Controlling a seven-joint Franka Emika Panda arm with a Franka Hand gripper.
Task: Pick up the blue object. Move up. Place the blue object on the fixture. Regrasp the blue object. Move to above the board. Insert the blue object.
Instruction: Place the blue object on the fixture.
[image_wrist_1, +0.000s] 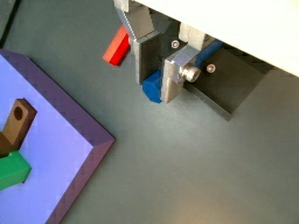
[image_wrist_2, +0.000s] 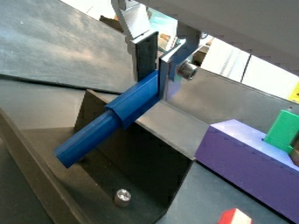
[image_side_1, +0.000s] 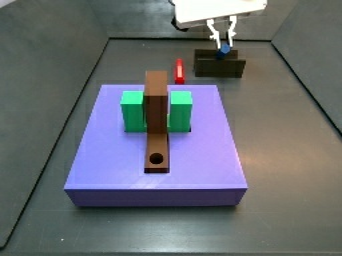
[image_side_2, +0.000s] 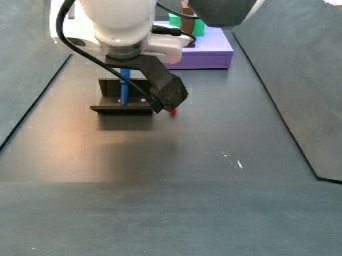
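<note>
In a wrist view we've got the gripper in the upper middle, clamped on the top end of the blue object, which slants down across the fixture. In a side view at the top right, the peg sits on the fixture behind the board. So we reckon pickup is done and we're still placing; the regrasp, moving above the board and inserting are still left.

The blue peg is leaning tilted in the notch of the dark fixture, gripped between the claw fingers. The lavender board is lying well apart, carrying its brown bar.
</note>
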